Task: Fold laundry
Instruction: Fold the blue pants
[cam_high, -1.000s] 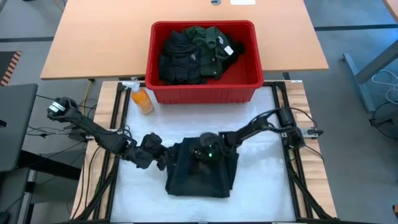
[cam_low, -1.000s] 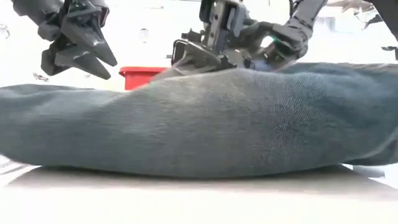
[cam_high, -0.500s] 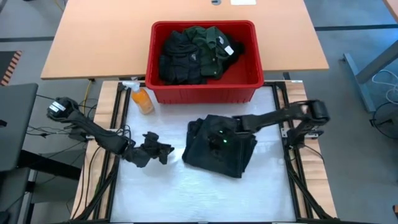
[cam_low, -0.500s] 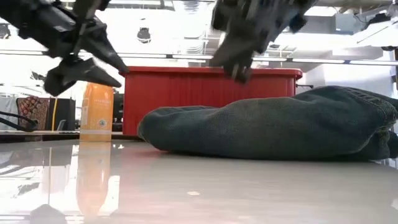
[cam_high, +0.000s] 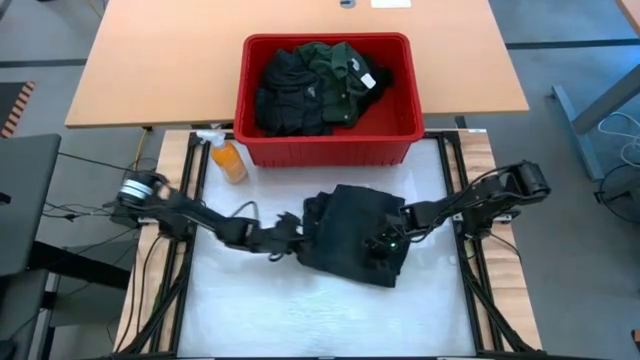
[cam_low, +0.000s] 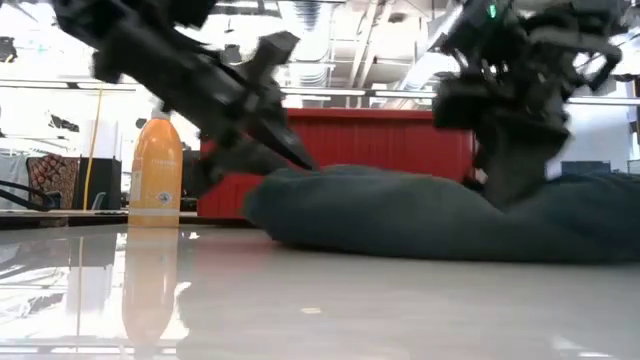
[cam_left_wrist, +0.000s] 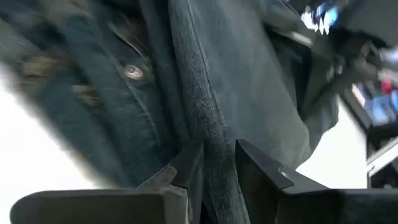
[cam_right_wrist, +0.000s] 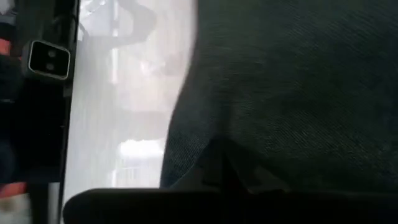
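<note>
Both grippers (cam_high: 292, 228) (cam_high: 385, 243) — on dark garment (cam_high: 350, 225)

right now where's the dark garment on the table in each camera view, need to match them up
High view: dark garment mid-table, just in front of the red basket.
Low view: garment a low mound right of centre, red basket behind it.
Left wrist view: garment fills most of the picture, metal button showing.
Right wrist view: garment fills the picture's right part.
Shared landmark: the red basket, in high and low views only.
</note>
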